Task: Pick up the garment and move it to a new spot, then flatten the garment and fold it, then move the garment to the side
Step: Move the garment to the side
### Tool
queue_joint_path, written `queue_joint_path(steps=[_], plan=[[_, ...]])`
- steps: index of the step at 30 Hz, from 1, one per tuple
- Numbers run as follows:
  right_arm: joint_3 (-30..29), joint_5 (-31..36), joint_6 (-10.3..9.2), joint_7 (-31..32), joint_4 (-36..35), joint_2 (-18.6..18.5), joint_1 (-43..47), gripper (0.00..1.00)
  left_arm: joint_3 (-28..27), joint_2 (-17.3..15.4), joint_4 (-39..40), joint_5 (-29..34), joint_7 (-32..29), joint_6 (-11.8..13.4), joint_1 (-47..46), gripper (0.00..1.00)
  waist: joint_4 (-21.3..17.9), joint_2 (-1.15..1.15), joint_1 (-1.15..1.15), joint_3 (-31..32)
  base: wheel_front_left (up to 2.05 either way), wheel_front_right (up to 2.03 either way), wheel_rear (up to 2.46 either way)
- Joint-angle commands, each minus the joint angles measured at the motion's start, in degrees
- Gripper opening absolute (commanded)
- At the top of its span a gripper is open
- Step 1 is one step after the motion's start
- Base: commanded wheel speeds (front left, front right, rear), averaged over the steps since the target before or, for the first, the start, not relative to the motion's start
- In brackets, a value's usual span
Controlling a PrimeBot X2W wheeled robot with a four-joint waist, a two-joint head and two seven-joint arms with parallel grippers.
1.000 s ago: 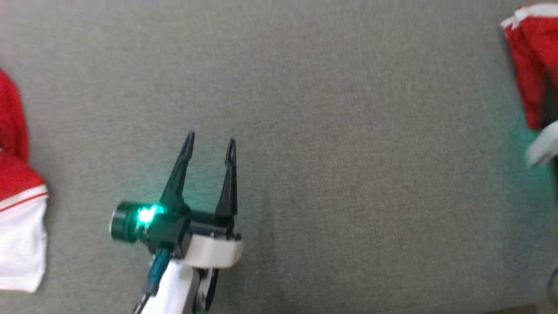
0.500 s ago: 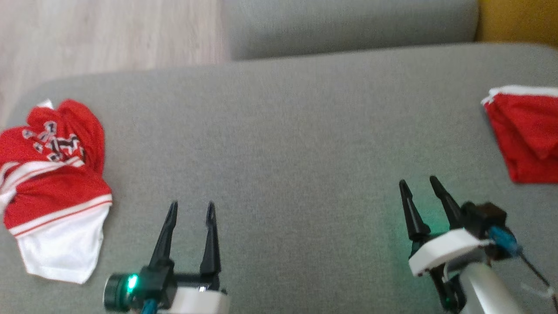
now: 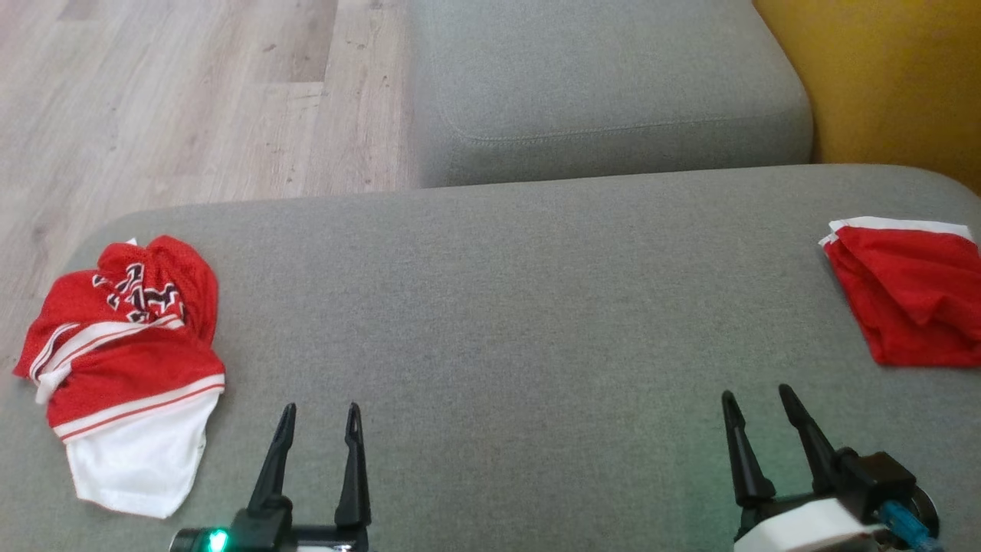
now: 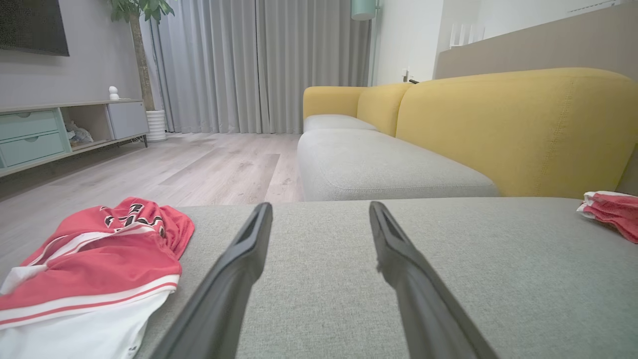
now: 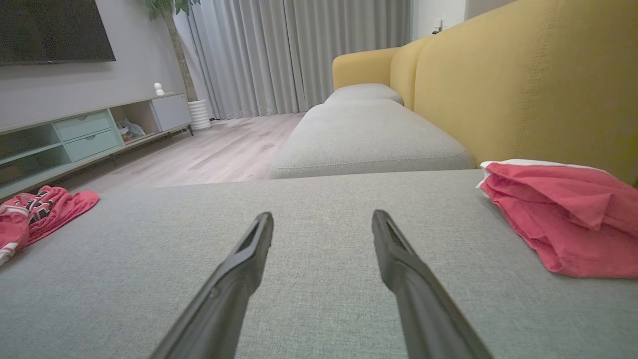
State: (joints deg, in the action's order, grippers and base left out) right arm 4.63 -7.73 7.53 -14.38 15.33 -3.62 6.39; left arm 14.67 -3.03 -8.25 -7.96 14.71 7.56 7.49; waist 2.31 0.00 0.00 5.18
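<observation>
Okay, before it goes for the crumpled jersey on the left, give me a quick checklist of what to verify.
1. Left gripper open, holding nothing: ok.
2. Right gripper open, holding nothing: ok.
3. Crumpled jersey in plain sight, nothing lying on it: ok.
4. Jersey flat enough to fold: not ok, it is bunched up.
5. Bare grey cushion between the two garments for spreading: ok.
6. Folded red garment apart from that stretch, at the right edge: ok.

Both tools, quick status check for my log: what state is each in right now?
Left tool: open, holding nothing.
Right tool: open, holding nothing.
</observation>
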Motion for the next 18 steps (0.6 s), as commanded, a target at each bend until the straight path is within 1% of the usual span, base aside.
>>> queue_joint_path(steps=[1,13,18], plan=[[0.8,0.4,-0.04,-0.6,-2.2,-0.1,-2.3,1.00,-2.1,0.1,1.7,0.4,0.3,0.0,-1.9,1.00,0.0,0.00,0.00,0.0,0.00,0.00,0.00],[0.9,0.6,-0.04,-0.6,-1.6,0.6,-1.5,1.00,-3.1,0.1,0.7,1.7,0.3,-0.5,-1.8,1.00,0.2,0.00,0.00,0.1,0.00,0.00,0.00],[0.6,0.6,-0.04,-0.6,-1.5,0.7,-0.9,1.00,-3.1,0.1,0.4,1.9,0.3,-0.6,-2.0,1.00,2.0,0.00,0.00,-0.2,0.00,0.00,0.00]])
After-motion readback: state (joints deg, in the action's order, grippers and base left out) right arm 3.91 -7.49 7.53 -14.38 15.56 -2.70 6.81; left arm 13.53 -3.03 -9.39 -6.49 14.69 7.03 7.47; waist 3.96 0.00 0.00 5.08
